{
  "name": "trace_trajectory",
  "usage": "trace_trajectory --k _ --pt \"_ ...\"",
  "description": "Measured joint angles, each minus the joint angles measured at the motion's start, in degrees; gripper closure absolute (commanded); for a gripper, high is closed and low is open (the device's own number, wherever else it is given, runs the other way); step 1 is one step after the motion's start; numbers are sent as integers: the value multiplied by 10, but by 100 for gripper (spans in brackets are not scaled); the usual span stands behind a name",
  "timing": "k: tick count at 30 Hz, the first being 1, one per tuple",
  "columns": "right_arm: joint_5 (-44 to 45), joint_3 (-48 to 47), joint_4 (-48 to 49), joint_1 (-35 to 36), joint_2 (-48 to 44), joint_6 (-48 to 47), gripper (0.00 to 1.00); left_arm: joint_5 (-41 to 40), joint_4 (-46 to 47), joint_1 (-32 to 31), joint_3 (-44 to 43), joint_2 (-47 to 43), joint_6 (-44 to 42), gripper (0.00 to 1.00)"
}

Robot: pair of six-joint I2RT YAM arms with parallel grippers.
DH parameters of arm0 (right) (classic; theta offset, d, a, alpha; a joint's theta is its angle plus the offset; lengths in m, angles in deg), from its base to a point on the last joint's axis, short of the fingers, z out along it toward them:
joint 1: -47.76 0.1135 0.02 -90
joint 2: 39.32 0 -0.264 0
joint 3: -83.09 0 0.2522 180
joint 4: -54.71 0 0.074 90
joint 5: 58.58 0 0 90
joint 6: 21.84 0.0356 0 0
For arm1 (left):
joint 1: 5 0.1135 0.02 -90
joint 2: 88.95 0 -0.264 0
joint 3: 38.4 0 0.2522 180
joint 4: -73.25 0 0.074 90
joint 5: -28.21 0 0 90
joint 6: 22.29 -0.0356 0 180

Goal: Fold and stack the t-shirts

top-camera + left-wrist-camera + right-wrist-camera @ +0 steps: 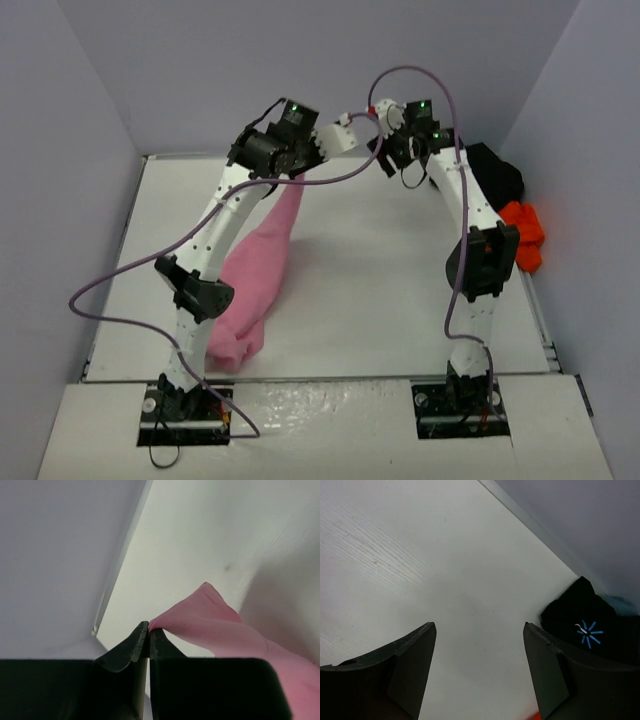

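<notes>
white table (380,290); left fingers (127,647) tight on pink t-shirt (210,617), right fingers (415,655) apart; starburst (588,631) on black t-shirt (570,607), right-wrist only

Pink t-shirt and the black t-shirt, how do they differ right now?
The pink t-shirt is plain; the black t-shirt carries a small blue starburst print. The pink one is pinched in the shut left gripper and hangs stretched down to the table; the black one lies bunched and unheld. The pink one is on the left side; the black one sits at the far right edge. Both are unfolded.
</notes>
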Motion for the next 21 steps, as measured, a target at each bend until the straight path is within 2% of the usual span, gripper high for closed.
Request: trace_trajectory --k 2,5,7,9,12,14,18,21 --pt "0 0 3 -9 -11 3 32 28 -4 -45 -74 15 13 100" --pt "-1 0 3 -13 -13 6 32 75 0 -79 -203 5 41 100" --pt "-2 0 1 -13 -13 7 32 95 1 -73 -258 -34 56 100" --pt "-3 0 2 -13 -13 8 32 108 0 -34 -286 -90 69 100" --pt "-3 -1 2 -13 -13 10 32 102 0 72 -296 -189 82 100" --pt "-7 -13 -2 -13 -9 14 32 42 5 111 -267 -262 58 100" --pt "-13 -30 0 -9 -4 22 31 -4 0 109 -192 -379 7 100" --pt "-22 -31 2 -3 -4 24 30 -39 8 110 -141 -423 -8 100"
